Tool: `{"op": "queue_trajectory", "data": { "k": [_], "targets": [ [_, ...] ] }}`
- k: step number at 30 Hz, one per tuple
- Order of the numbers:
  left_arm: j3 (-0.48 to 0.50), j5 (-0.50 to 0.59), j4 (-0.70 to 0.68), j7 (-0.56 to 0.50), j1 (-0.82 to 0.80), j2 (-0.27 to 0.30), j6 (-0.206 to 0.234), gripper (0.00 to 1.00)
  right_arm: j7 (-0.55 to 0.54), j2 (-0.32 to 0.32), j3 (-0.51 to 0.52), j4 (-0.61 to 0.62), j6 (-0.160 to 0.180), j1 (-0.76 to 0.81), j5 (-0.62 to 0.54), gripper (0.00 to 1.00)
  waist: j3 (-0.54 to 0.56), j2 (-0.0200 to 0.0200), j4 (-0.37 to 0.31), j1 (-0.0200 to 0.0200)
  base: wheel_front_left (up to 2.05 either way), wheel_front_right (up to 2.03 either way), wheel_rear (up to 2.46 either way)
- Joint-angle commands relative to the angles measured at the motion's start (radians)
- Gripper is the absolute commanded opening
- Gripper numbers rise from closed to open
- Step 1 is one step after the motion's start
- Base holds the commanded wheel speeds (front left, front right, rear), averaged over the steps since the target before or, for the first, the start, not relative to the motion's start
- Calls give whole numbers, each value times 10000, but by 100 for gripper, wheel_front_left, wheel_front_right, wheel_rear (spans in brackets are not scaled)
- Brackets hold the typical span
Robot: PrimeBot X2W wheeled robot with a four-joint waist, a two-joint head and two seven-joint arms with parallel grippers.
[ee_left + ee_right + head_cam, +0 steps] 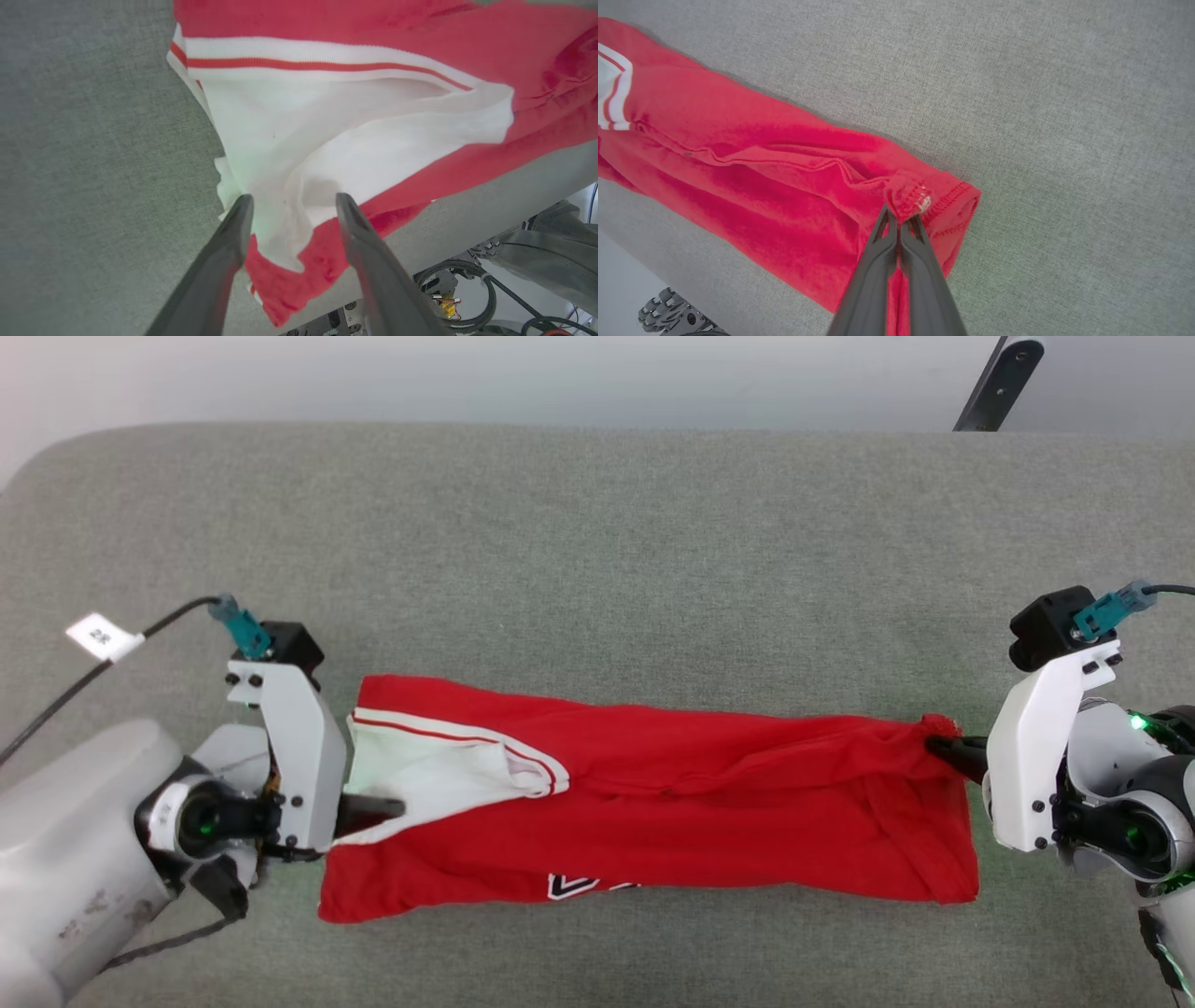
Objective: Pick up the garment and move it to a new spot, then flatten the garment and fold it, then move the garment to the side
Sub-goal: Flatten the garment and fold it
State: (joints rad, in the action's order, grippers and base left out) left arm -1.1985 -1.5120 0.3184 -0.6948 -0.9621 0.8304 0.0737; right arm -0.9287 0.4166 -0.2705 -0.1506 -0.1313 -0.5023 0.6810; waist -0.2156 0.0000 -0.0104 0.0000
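On the grey woven-fabric table (597, 523), the garment (709, 784), a soft red jersey shirt with white sleeves and red-striped trim, lies stretched in a long folded band across the near middle. A bit of black-and-white lettering shows at its near edge.

Left arm: the pale forearm enters from the lower left with the wrist tilted steeply down. The left gripper (373, 807) points mostly down, tilted a little toward the robot's right. Its two dark fingers stand apart, and the white sleeve (355, 135) lies loose between the tips, unclamped.

Right arm: it reaches in from the right edge, and the right gripper (901, 219) points toward the robot's left. Its fingers are pressed together, pinching the stitched red hem corner (920, 196) at the band's far right end, where the fabric bunches at the tips.
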Motion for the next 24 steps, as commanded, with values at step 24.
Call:
{"op": "queue_trajectory", "data": {
  "k": [24],
  "targets": [
    [-108, 179, 85, -553, -357, -368, 754, 100, -1383, -1149, 428, -1440, 12, -605, -742, 0, -353, 0, 80, 0, 0, 0, 0]
  ]
}}
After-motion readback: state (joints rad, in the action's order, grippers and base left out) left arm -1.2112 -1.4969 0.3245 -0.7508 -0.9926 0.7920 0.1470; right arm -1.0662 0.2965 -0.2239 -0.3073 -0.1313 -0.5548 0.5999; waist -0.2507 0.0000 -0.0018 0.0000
